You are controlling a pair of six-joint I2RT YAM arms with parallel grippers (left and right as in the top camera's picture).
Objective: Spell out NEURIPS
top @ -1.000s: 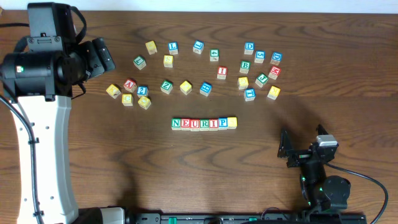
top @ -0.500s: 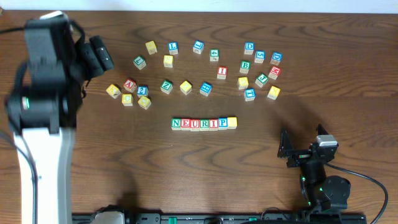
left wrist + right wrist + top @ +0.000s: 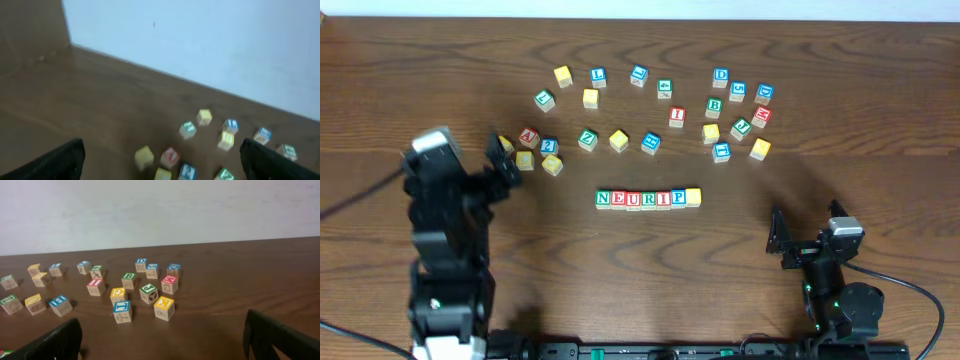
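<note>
Seven wooden cubes (image 3: 648, 198) are sitting touching in a row, reading NEURIP plus a yellow face, between my left gripper (image 3: 503, 165) and right gripper (image 3: 805, 230). I am holding both wide open and empty.

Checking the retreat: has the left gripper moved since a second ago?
Yes. The left gripper pulled back toward the near edge, from beyond the red A cube to beside it.
</note>
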